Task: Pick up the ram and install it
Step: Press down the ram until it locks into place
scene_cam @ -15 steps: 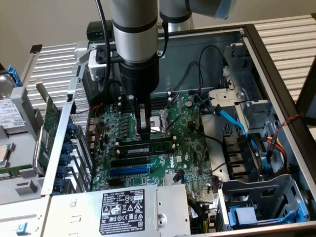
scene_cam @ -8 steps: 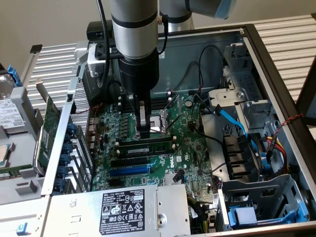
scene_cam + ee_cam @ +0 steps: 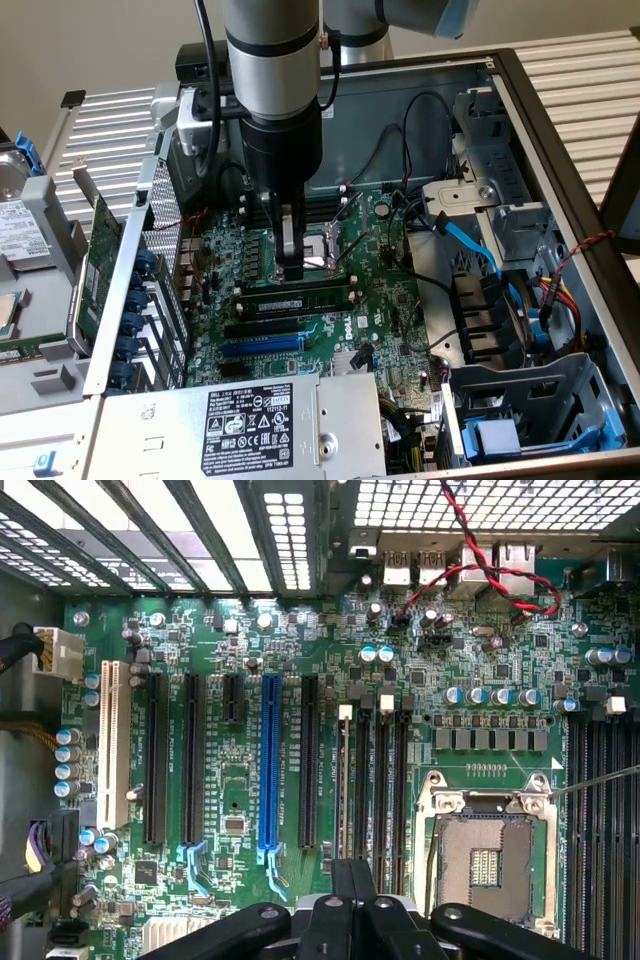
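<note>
Gripper (image 3: 291, 268) fingers together, pressing ram (image 3: 296, 297) in slot just beside CPU socket (image 3: 325, 250) — risk: uneven seating, stick tilts, latch stays unlocked.

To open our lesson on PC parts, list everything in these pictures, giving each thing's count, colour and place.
computer case: one, grey metal, open, holding everything else
motherboard: one, green, on the case floor
ram: one, green with black chips, on edge in a memory slot beside the processor socket
processor socket: one, silver frame, empty, next to the memory slots
expansion slots: one blue, one white, several black between them
power supply: one, silver, at the exterior view's lower edge
cables: several, blue, black, red-and-black and yellow, around the case
gripper: one, black, shut, fingertips just above the ram
</note>
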`<state>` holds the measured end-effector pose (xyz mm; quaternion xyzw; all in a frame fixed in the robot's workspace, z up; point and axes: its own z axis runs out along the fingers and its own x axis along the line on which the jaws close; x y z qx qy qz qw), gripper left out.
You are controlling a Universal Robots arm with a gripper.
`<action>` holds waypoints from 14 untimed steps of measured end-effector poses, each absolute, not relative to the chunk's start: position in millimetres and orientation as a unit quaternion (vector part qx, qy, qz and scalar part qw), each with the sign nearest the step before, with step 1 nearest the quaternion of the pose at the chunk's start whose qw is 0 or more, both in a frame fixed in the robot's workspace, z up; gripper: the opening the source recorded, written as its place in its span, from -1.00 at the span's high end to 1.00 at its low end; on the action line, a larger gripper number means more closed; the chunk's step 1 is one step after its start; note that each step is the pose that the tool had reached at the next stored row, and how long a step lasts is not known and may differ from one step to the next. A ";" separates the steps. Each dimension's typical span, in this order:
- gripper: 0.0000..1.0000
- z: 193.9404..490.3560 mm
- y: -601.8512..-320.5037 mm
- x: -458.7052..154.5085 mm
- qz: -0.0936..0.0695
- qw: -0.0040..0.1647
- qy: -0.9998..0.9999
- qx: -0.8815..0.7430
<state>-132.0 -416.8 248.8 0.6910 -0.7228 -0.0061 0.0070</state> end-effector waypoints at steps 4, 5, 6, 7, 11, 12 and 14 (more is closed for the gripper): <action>0.79 248.6 -416.8 -132.0 -0.006 0.007 -0.743 0.669; 0.79 248.6 -416.8 -132.0 -0.006 0.007 -0.748 0.664; 0.79 248.6 -416.8 -132.0 -0.006 0.007 -0.753 0.658; 0.79 248.4 -416.8 -132.0 -0.006 0.007 -0.757 0.653; 0.79 247.9 -416.9 -132.0 -0.007 0.007 -0.775 0.632; 0.79 247.7 -416.8 -132.0 -0.007 0.006 -0.780 0.625; 0.79 247.3 -416.8 -132.0 -0.007 0.006 -0.790 0.613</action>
